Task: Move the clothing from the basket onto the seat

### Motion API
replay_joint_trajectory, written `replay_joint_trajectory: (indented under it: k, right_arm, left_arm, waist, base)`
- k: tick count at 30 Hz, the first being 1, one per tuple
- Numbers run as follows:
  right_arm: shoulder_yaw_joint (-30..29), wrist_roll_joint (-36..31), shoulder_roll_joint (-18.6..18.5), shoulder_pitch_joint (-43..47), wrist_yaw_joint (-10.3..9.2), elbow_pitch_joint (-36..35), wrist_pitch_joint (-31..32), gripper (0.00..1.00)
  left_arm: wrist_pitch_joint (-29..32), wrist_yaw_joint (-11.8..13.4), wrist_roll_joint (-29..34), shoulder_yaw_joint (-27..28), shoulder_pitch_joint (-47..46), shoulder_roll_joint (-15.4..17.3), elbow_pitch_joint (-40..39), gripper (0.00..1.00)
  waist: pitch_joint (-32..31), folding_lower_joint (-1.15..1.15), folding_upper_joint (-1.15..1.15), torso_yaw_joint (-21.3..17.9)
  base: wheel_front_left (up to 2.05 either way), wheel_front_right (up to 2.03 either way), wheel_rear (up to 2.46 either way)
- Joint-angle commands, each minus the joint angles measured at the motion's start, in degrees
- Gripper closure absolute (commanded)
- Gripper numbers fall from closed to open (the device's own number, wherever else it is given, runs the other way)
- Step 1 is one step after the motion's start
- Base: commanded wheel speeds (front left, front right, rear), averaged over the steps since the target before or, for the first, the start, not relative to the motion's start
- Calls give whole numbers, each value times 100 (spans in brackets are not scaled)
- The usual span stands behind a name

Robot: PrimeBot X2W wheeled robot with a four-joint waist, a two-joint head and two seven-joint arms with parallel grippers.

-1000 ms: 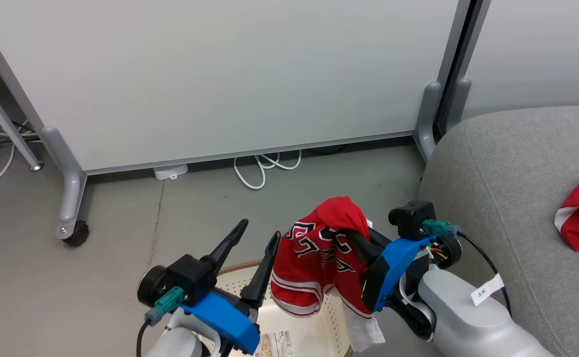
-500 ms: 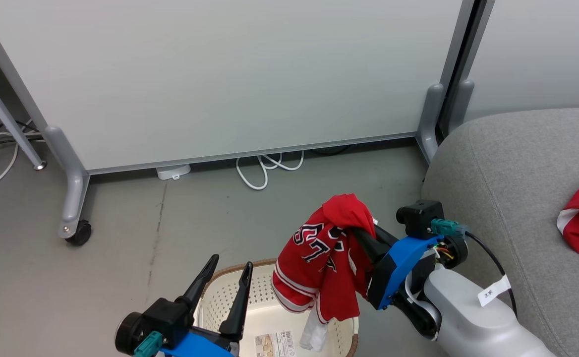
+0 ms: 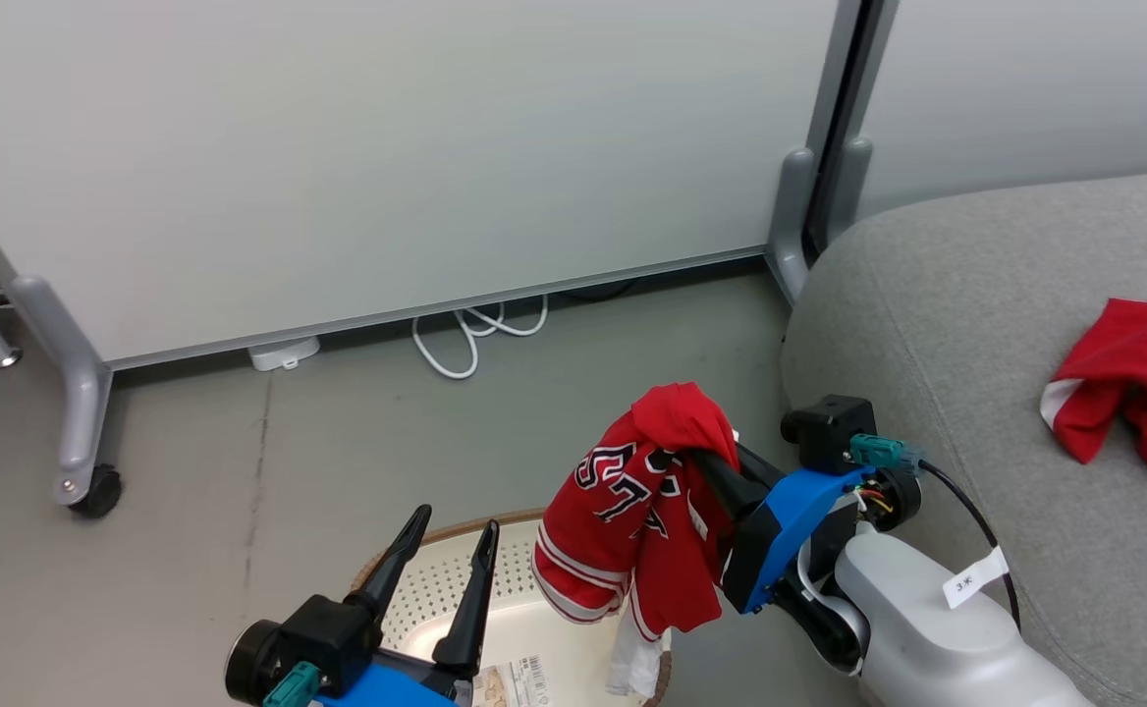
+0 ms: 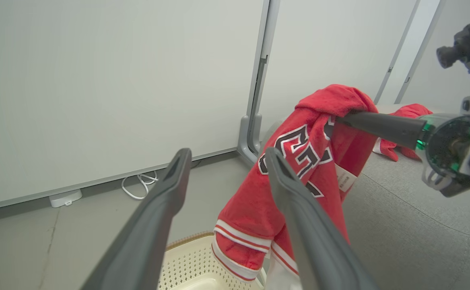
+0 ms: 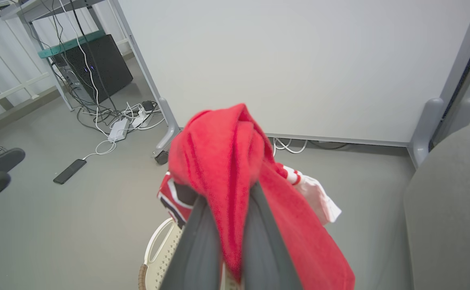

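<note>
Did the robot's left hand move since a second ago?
Yes. The left hand pulled back toward the robot. Its fingertips reached past the far rim of the basket before, and now they stop at that rim.

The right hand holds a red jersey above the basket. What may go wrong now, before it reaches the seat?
1. The right hand pinches only a bunched fold of the jersey; the rest hangs loose, so it may slip out.
2. Its white end hangs down by the rim of the basket and may catch there.
3. The open left hand stands close to the hanging cloth and may snag it.
</note>
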Motion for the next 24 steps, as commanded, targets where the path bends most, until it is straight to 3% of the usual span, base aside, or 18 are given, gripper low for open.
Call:
replay_joint_trajectory:
  k: [1,15,24]
  right_arm:
    - [-10,-32,3,17,1,-27,-28,100]
    - [-269,-154,-102,-20,1,-139,-27,100]
    - [-504,-315,-147,121,1,-235,-26,100]
  left_arm:
    - [-15,-4,25,25,3,12,-26,0]
    - [-15,-4,79,-71,-194,-6,-102,0]
    - [-15,-4,55,-128,-286,46,-92,0]
  waist:
    - [31,0,0,-185]
    - [241,0,0,-1610]
    - [372,0,0,-2304]
  base:
    - [0,0,0]
    - [0,0,0]
    - [0,0,0]
